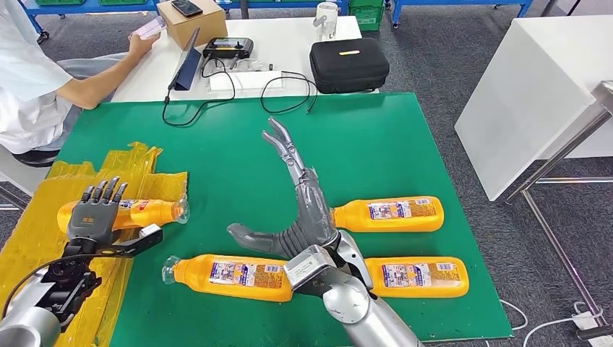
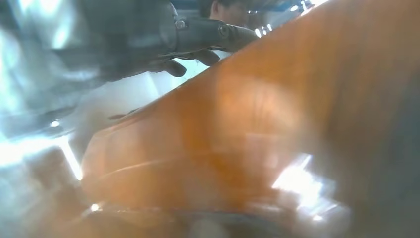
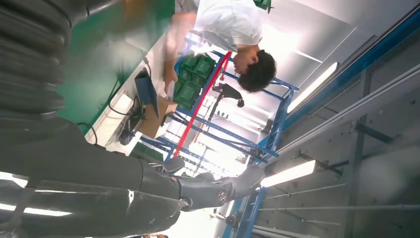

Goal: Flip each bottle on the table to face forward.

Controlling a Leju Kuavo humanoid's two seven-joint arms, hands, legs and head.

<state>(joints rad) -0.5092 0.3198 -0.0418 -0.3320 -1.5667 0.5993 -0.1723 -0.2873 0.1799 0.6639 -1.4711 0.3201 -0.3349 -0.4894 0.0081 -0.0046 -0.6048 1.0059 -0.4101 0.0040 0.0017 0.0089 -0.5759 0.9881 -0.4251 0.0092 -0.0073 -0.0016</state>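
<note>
Nearest the robot, at 6 o'clock on the green table (image 1: 238,144), one orange bottle (image 1: 231,276) lies on its side, long axis running 9 to 3 o'clock, cap toward 9, label up. At 4 o'clock a second bottle (image 1: 416,276) lies parallel to it, with its cap end hidden behind the right arm. Just beyond that, a third bottle (image 1: 394,215) lies on the same axis.

At 9 o'clock, the fourth bottle (image 1: 148,212) rests on yellow plastic sheeting (image 1: 43,210), cap toward 3 o'clock. The left hand (image 1: 94,213) lies over its base end, fingers extended straight past the body; the hand is open, not grasping, and the left wrist view is blurred orange.

The right hand (image 1: 293,206) hovers raised above the table centre, fingers extended and spread wide, holding nothing.

Judgement: the left hand is the working hand. Its bottle lies directly beneath it, crosswise to the forearm, so a roll about the long axis appears to be the relevant move.

Count: four bottles, two hands.

At 11 o'clock, beyond the table, a seated person (image 1: 29,79) faces a white table (image 1: 289,32).
</note>
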